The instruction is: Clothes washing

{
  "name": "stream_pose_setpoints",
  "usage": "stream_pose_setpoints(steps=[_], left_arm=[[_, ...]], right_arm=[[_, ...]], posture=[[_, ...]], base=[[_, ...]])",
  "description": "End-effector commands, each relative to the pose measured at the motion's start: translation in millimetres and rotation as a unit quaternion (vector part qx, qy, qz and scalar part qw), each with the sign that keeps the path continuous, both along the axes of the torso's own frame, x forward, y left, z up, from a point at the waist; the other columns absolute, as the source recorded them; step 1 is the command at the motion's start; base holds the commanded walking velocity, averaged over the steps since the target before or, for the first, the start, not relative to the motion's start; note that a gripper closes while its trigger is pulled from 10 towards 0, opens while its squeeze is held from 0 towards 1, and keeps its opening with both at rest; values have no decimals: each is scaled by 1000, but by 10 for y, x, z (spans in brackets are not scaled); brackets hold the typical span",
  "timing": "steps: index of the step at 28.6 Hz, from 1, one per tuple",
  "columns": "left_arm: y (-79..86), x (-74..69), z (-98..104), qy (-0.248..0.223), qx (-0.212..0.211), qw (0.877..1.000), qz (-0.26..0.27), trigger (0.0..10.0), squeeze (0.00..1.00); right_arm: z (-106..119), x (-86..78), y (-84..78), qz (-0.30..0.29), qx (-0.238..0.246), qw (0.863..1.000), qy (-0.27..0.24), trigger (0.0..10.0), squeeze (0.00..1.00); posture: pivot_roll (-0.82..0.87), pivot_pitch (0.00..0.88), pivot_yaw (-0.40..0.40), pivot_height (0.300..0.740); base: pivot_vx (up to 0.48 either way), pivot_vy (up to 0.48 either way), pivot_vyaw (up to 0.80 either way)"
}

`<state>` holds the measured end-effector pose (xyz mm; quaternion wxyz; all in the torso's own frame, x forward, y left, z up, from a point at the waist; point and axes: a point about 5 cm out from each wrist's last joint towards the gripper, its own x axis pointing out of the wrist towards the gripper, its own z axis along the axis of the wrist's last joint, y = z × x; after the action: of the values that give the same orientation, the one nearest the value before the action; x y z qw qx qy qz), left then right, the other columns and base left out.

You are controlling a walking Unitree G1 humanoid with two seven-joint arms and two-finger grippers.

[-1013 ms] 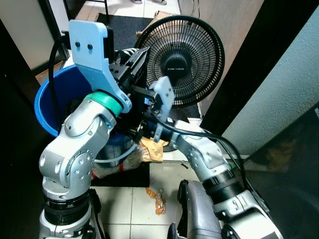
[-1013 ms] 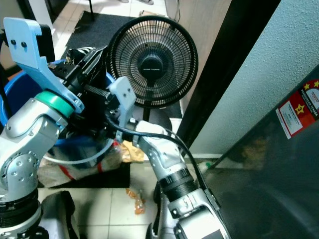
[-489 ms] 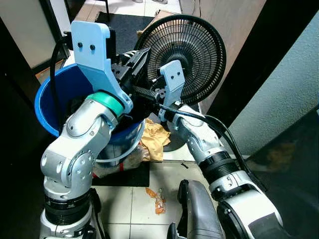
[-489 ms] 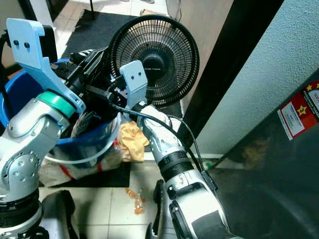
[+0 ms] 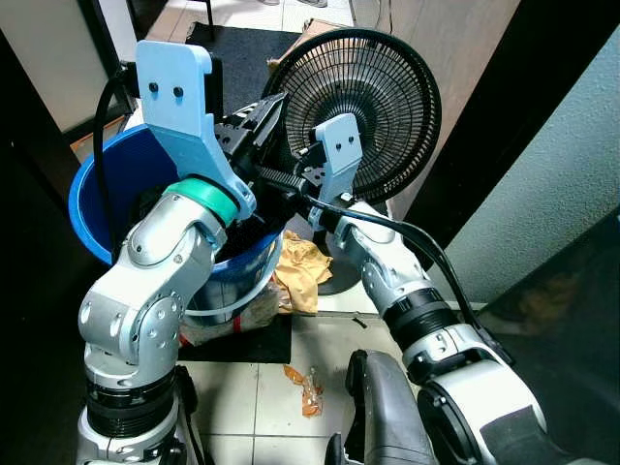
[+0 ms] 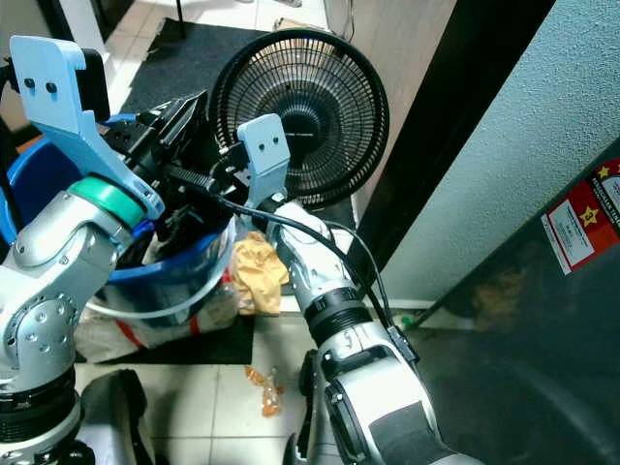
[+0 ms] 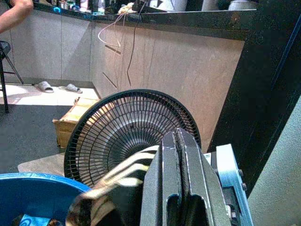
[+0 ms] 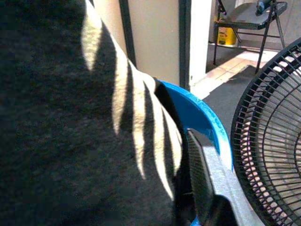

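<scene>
**Both end effectors at the blue tub, striped cloth between them**

A blue tub (image 5: 102, 208) stands on the floor at the left, just beside a black fan (image 5: 373, 111) that stands farther off and to the right. A dark cloth with pale stripes (image 8: 94, 141) hangs at the tub's right rim, partly inside the tub.

The left end effector (image 7: 178, 160) is raised over the tub's far right edge, pointing toward the fan. In the left wrist view its two black fingers (image 7: 193, 174) lie together with only a thin seam between them, and the striped cloth shows blurred just beside them; whether any of it is pinched there cannot be made out. The left arm (image 5: 155, 281) bends up from the near left, with a light-blue bracket (image 5: 179, 92) on its wrist.

The right end effector (image 5: 281, 184) reaches in from the right and meets the left one above the tub's rim, in front of the fan. The right wrist view has the striped cloth pressed close to the camera, with one black finger (image 8: 202, 183) beside it and the blue rim behind. Whether its fingers are apart or clamped on the cloth cannot be told.

On the floor near the tub lie a crumpled tan paper (image 5: 300, 276), a plastic bag (image 5: 232, 315) with a red band, and a small orange wrapper (image 5: 308, 383) on the pale tiles. A dark mat (image 5: 247, 53) lies beyond the fan.
</scene>
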<state>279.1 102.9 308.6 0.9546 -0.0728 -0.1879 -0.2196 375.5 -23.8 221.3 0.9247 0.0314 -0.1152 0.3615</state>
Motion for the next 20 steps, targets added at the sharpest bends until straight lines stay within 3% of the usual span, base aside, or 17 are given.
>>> stream_pose_setpoints(steps=[1, 13, 14, 15, 18, 19, 20], left_arm=[[-5, 7, -27, 3, 0, 1000, -1, 10000, 0], [27, 58, -58, 7, 14, 1000, 26, 10000, 0], [28, 61, -57, 5, 14, 1000, 26, 10000, 627], [30, 64, -61, 5, 14, 1000, 26, 10000, 1000], [34, 66, -67, 6, 13, 1000, 27, 10000, 1000], [36, 66, -71, 7, 12, 1000, 28, 10000, 1000], [37, 67, -72, 8, 12, 1000, 28, 10000, 1000]], right_arm=[[1, 15, -16, -3, 2, 1000, -1, 0, 0], [44, 8, -62, 2, 24, 1000, -15, 0, 0], [53, 6, -64, 2, 27, 1000, -16, 0, 0], [64, 2, -66, 3, 30, 999, -17, 0, 0], [86, -1, -71, 3, 37, 999, -19, 0, 0], [106, -9, -74, 7, 41, 999, -22, 10000, 0], [123, -16, -80, 9, 45, 999, -26, 10000, 0]], posture=[[61, 124, -50, 390], [58, 117, -44, 390], [57, 115, -43, 390], [56, 115, -42, 390], [56, 113, -41, 390], [56, 113, -41, 390], [56, 111, -40, 390]], base=[[0, 0, 0], [0, 0, 0], [0, 0, 0], [0, 0, 0], [0, 0, 0], [0, 0, 0], [0, 0, 0]])
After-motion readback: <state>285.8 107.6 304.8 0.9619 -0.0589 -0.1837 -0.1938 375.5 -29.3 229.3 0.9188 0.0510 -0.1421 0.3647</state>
